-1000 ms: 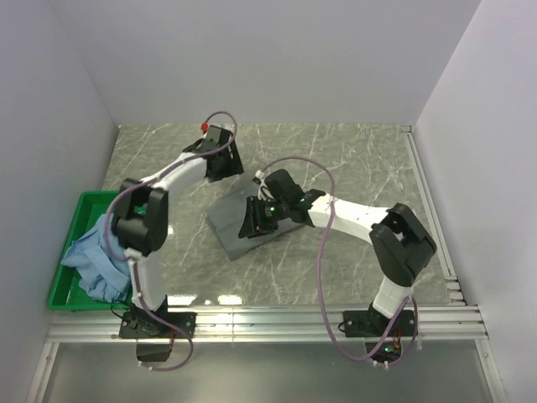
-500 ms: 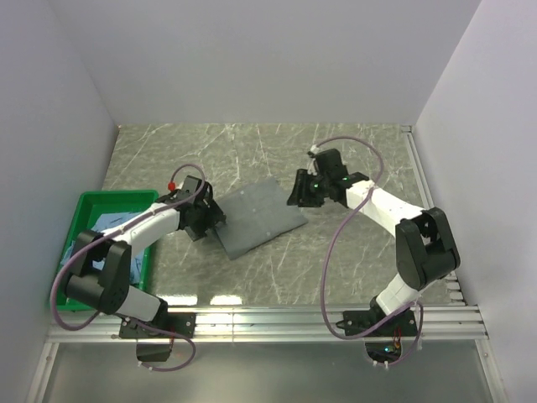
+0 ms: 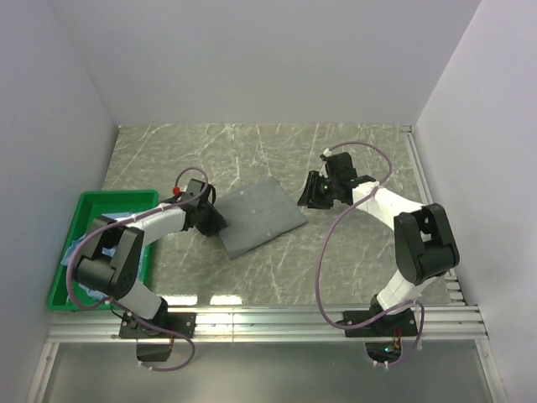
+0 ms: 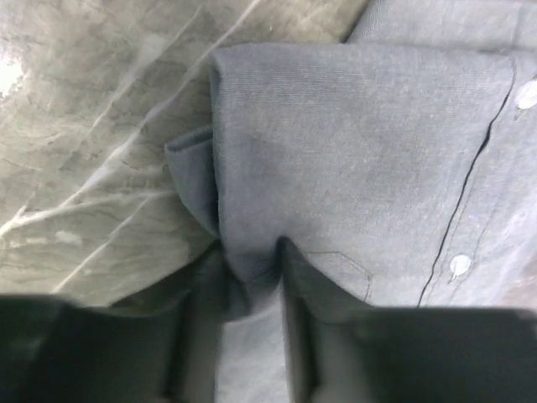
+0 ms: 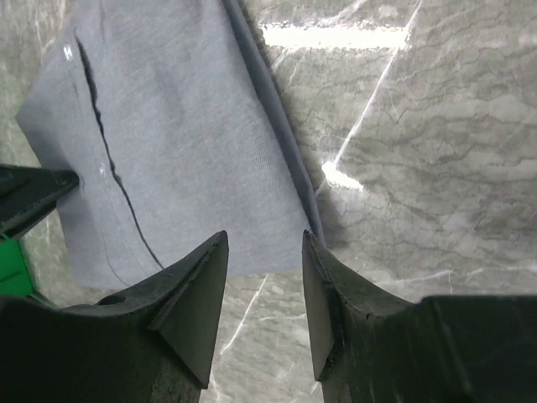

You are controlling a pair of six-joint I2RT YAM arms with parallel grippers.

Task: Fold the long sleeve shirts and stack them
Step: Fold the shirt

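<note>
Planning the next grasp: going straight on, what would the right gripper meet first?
The right gripper would likely first meet the near edge of the grey-green shirt, though depth is unclear.

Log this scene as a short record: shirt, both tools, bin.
shirt: grey, folded, lying mid-table, buttons showing
left tool: pinching a fold at the shirt's left side
right tool: open, at the shirt's right corner, holding nothing
bin: green, on the table at its left side, by the left arm
</note>
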